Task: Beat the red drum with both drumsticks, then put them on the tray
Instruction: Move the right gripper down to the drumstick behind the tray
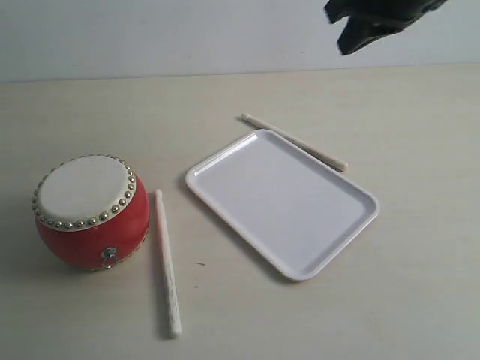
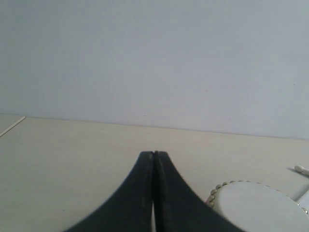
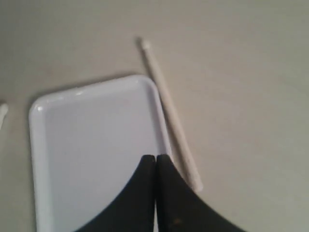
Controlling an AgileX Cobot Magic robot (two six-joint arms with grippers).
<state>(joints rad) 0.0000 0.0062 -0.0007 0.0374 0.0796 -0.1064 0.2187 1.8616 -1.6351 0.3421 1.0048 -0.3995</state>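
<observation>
The red drum (image 1: 90, 211) with its cream skin stands on the table at the left; its studded top (image 2: 258, 205) also shows in the left wrist view. One drumstick (image 1: 166, 262) lies just right of the drum. The other drumstick (image 1: 294, 142) (image 3: 170, 114) lies along the far edge of the white tray (image 1: 282, 199) (image 3: 91, 145), which is bare. My right gripper (image 1: 349, 46) (image 3: 155, 156) hangs high above the tray's far side, shut and empty. My left gripper (image 2: 154, 153) is shut on nothing, left of the drum, and is out of the exterior view.
The pale wooden tabletop (image 1: 405, 300) runs back to a plain light wall (image 1: 150, 34). A tip of the far drumstick peeks in beyond the drum in the left wrist view.
</observation>
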